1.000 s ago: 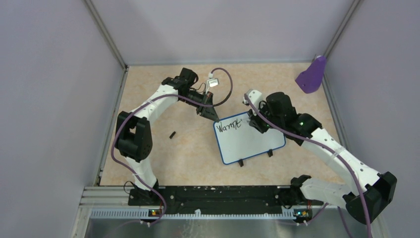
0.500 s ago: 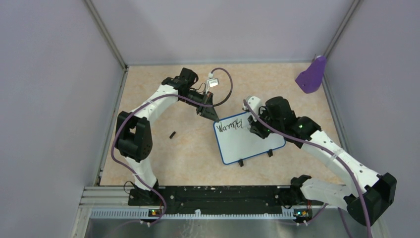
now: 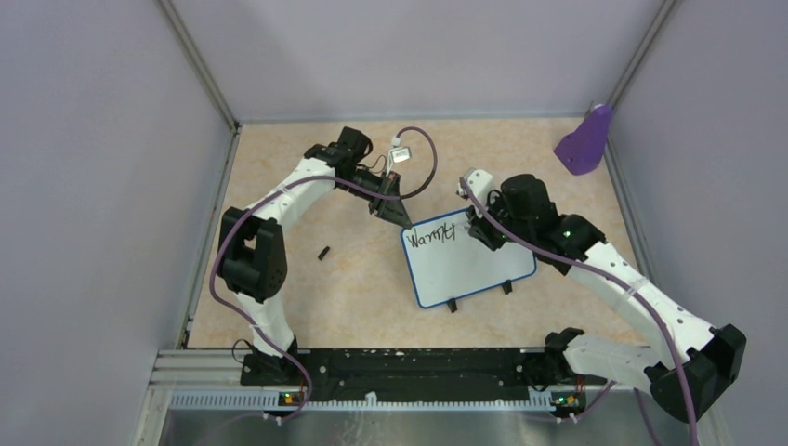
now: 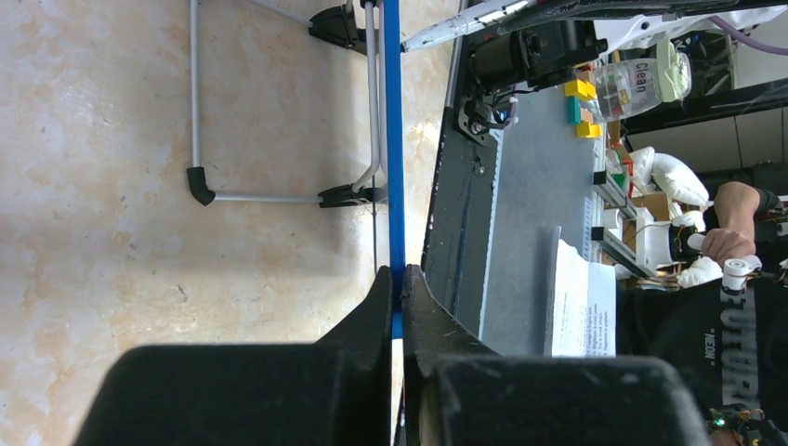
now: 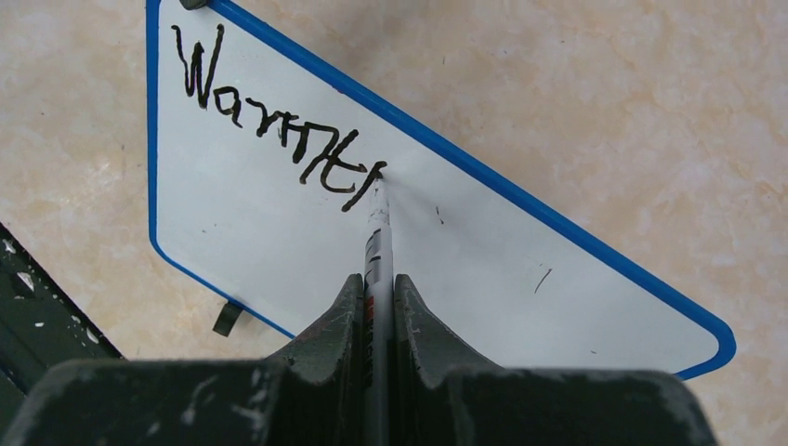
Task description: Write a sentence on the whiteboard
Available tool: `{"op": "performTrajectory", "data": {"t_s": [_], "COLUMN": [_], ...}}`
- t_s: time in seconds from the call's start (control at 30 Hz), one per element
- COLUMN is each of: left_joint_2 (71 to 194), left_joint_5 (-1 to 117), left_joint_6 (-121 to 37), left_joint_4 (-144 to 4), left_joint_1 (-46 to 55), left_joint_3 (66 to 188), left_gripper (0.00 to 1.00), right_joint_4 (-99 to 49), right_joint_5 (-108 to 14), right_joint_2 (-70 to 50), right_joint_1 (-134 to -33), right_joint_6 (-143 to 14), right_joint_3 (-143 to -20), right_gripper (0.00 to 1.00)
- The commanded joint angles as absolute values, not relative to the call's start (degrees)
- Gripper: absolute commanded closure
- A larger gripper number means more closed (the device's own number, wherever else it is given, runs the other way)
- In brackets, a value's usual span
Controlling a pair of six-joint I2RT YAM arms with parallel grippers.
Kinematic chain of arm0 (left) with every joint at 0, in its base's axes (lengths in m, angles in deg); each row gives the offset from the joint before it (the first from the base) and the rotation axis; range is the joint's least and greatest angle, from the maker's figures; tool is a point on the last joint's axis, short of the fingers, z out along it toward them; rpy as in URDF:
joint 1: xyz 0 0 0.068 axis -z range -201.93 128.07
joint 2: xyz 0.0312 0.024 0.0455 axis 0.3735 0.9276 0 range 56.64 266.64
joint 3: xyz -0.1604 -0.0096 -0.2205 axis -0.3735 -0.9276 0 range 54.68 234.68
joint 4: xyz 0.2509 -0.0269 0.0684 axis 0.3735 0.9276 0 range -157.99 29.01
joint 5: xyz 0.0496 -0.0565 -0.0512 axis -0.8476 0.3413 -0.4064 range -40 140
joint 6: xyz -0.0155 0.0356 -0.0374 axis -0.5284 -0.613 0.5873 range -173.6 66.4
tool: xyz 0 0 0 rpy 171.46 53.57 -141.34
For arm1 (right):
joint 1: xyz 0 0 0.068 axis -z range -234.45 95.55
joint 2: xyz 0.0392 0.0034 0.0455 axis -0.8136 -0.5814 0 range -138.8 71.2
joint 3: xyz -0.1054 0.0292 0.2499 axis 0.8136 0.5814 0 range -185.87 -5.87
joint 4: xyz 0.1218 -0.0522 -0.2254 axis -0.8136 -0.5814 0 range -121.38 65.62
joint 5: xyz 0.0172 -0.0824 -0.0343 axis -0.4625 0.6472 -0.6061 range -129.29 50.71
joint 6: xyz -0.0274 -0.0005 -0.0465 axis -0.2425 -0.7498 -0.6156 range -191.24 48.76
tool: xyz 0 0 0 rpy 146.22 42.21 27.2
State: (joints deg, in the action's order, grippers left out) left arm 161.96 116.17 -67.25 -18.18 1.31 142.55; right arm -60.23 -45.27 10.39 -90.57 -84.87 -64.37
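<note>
Whiteboard [image 3: 469,265], small, flat and white with a thin blue rim, stands propped up on a wire stand near the middle of the beige marbled worktop [image 3: 307,297], its two black feet on the near edge. The left jaws are pinched narrow on the blue rim at its far left corner. The right jaws are clamped on a slim pale-barrelled marker [image 5: 378,237], whose tip touches the board at the end of the black handwritten sentence [image 5: 279,121], which reads roughly "Warmt". A small black cylindrical piece [image 3: 324,252] lies left of the board, well apart.
</note>
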Motion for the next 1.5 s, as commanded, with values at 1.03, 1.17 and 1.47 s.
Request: {"op": "performTrajectory", "data": {"t_s": [1.03, 1.17, 1.47], "left_joint_2": [163.1, 163.0, 163.1], "left_joint_5": [115.2, 115.2, 115.4], "left_joint_6": [-68.4, -68.5, -68.5], "left_joint_4": [-17.9, -17.9, -17.6], "left_joint_1": [2.7, 2.8, 2.8], "left_joint_3": [143.4, 143.5, 143.8], "left_gripper": [1.00, 1.00, 1.00], "right_joint_4": [-63.3, -63.0, -61.8], "right_joint_5": [-48.7, -49.2, -46.4], "right_joint_2": [12.7, 12.6, 11.5], "right_joint_1": [-89.3, -89.3, -89.2], "right_joint_6": [-87.8, -87.1, -86.1], "right_joint_3": [-66.4, -70.0, -71.1], "right_gripper": [1.00, 1.00, 1.00]}}
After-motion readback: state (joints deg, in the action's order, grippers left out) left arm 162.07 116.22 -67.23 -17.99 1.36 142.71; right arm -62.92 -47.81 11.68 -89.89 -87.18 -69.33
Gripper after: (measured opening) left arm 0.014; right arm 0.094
